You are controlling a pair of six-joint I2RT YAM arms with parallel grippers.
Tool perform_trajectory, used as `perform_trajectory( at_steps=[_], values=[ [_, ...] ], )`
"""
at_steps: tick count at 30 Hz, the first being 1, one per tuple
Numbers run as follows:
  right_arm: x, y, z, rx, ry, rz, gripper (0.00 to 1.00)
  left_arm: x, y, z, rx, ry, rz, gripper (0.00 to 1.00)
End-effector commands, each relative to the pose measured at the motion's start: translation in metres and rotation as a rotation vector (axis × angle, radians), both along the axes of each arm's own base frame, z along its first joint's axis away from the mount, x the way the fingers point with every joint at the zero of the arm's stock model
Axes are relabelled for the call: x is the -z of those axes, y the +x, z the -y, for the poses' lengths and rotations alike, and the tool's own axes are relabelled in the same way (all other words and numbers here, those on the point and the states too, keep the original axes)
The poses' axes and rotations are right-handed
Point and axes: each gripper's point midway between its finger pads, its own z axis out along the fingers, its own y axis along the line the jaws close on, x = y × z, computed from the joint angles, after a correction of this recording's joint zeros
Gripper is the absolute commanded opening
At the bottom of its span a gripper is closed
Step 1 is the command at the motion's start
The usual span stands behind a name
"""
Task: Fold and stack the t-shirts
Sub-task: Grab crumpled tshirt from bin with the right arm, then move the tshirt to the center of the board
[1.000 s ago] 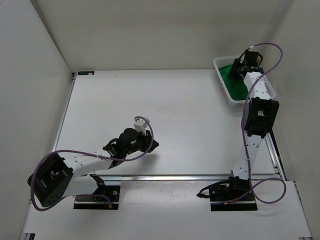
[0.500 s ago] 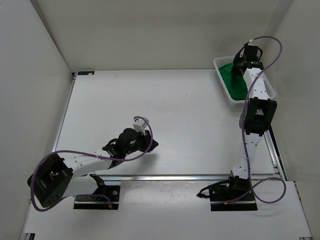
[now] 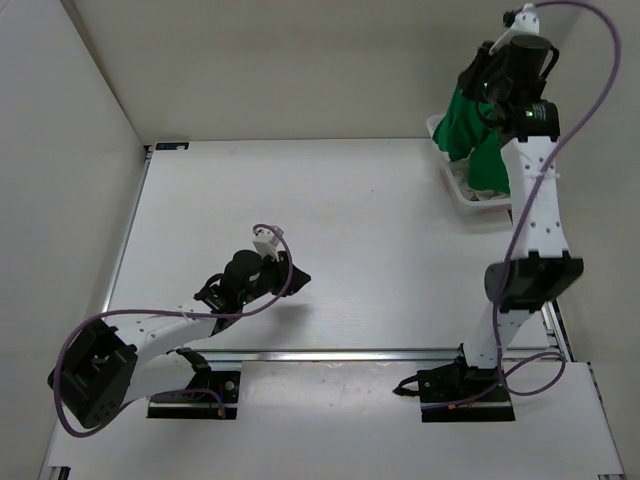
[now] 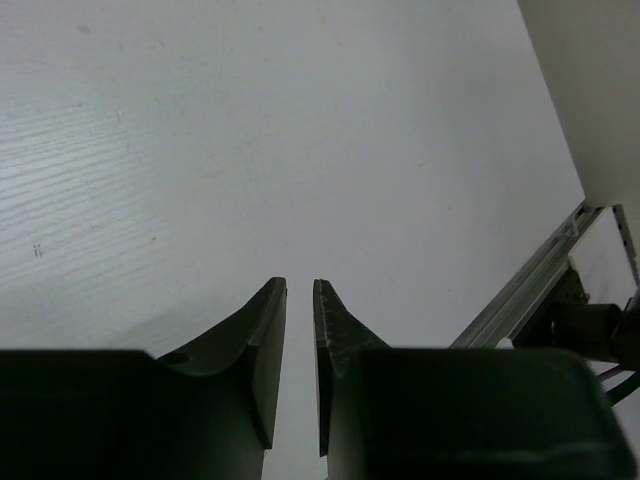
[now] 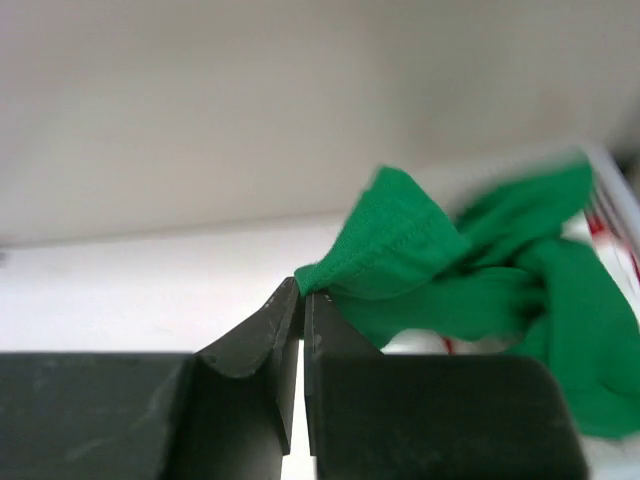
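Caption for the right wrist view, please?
Right gripper shut on an edge of the green t-shirt, the rest bunched beyond it.

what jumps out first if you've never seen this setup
The bright green t-shirt dangling at the far right, pinched in the shut right end effector over the white basket. Next, the left end effector hovering empty, jaws slightly apart, over the white table near the front.
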Motion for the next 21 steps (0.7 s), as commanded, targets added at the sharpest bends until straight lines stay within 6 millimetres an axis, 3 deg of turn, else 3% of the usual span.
perform_trajectory(
  at_steps=[1, 4, 6, 9, 11, 13, 14, 16, 17, 20, 21],
  values=[
    [-0.178, -0.096, -0.065, -0.168, 0.015, 0.443, 0.0, -0.031, 0.005, -0.003, -0.018, -0.091, 0.017, 0.29],
    [-0.227, -0.157, -0.122, -0.331, 0.049, 0.575, 0.0, -0.042, 0.011, -0.016, -0.065, -0.121, 0.031, 0.29],
    [-0.254, -0.198, -0.145, -0.411, 0.075, 0.654, 0.0, -0.046, 0.016, -0.026, -0.101, -0.136, 0.028, 0.3],
    [-0.283, -0.244, -0.167, -0.529, 0.126, 0.753, 0.0, -0.052, 0.022, -0.043, -0.158, -0.157, 0.028, 0.31],
    [-0.289, -0.261, -0.17, -0.597, 0.144, 0.779, 0.0, -0.056, 0.031, -0.058, -0.216, -0.172, 0.032, 0.31],
    [-0.263, -0.249, -0.17, -0.631, 0.182, 0.701, 0.0, -0.058, 0.036, -0.07, -0.265, -0.174, 0.033, 0.32],
    [-0.261, -0.252, -0.157, -0.635, 0.181, 0.709, 0.0, -0.059, 0.038, -0.075, -0.283, -0.176, 0.032, 0.32],
    [-0.191, -0.214, -0.142, -0.624, 0.254, 0.543, 0.0, -0.062, 0.042, -0.083, -0.309, -0.177, 0.041, 0.33],
    [-0.188, -0.222, -0.14, -0.654, 0.26, 0.572, 0.0, -0.059, 0.041, -0.083, -0.307, -0.169, 0.035, 0.33],
    [-0.067, -0.176, -0.138, -0.625, 0.365, 0.33, 0.0, -0.056, 0.041, -0.087, -0.325, -0.182, 0.024, 0.34],
    [-0.048, -0.166, -0.141, -0.615, 0.371, 0.301, 0.0, -0.049, 0.039, -0.088, -0.33, -0.184, 0.004, 0.34]
  ],
)
